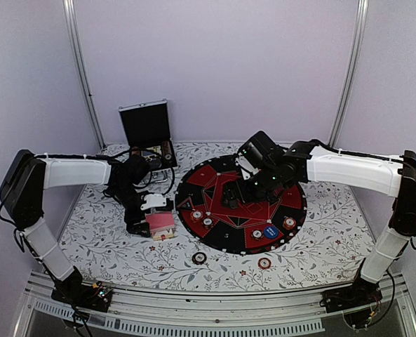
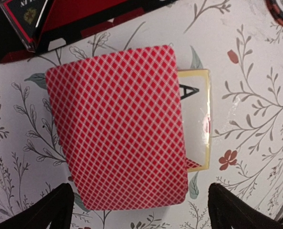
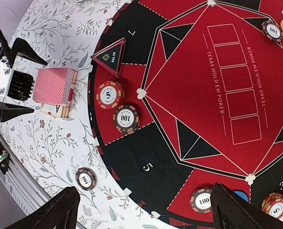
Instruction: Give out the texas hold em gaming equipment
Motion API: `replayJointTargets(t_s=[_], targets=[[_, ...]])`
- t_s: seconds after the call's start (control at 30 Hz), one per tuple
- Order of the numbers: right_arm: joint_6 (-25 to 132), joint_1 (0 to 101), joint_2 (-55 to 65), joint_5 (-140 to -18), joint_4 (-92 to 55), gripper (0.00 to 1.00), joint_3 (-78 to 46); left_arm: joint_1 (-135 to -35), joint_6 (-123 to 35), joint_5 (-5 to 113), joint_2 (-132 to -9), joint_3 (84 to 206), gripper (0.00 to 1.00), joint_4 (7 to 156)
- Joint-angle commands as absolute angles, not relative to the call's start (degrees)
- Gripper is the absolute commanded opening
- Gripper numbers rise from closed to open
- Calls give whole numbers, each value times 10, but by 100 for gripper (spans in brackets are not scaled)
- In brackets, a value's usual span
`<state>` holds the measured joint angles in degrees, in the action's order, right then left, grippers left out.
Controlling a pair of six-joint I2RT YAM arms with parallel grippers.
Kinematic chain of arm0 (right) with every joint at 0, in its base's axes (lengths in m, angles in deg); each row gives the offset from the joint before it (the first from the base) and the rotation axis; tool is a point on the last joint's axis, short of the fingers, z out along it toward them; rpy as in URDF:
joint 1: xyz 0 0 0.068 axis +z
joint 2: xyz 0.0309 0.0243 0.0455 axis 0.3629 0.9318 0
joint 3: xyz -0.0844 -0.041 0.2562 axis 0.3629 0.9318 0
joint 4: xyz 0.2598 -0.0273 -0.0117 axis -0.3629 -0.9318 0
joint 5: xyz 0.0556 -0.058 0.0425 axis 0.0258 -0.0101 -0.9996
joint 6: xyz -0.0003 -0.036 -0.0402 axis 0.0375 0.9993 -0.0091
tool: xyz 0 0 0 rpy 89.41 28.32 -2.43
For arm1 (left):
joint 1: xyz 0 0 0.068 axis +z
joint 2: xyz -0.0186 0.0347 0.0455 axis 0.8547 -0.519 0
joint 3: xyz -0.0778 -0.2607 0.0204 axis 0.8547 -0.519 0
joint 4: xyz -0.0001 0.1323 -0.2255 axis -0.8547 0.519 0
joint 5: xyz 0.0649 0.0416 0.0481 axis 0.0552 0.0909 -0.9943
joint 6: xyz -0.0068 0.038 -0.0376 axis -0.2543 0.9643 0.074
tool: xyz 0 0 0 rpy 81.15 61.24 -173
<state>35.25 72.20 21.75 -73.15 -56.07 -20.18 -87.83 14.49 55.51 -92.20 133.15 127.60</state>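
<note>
Nearest the arm bases, two strays lie on the flowered tablecloth, both off the mat: a black loose chip and a red loose chip.

A little further in, the left gripper hovers wide open over the deck of cards. It holds nothing, with one finger out to each side of the deck's near end, and as far as I can see neither touches it. The deck lies face down, lattice backs up, skewed on top of its card box and overhanging it.

That's the tricky bit, I'd say. To lift cards for dealing, the jaws want to square up with the deck's long edges, come down level and close gently. Otherwise the stack could slide off the box or fan out. An "A" shows on the box face.

Now onto the round poker mat, and the right wrist view reads it well. There's an "ALL IN" triangle, a red-striped 5 chip and a black 100 chip. Seat numbers 7, 5 and 3 are legible, and "TEXAS HOLD EM POKER" runs beside five empty card outlines. A blue button sits by the mat's near rim.

The right gripper hangs over the mat, fully spread and empty. At the back stands the black case, lid up.
</note>
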Motion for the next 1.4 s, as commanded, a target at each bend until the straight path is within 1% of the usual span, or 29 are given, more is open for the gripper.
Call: replayJointTargets(t_s=[0.0,0.97,1.17,1.37], targets=[[345,718,193,-736,-554,99,-193,-886,160,541,-938,1333,100,1269],[335,717,192,-749,-538,99,-172,-885,171,548,-970,1341,100,1241],[331,717,191,-751,-536,96,-171,-885,171,549,-977,1341,100,1238],[323,718,192,-765,-520,96,-160,-884,173,547,-979,1334,96,1224]])
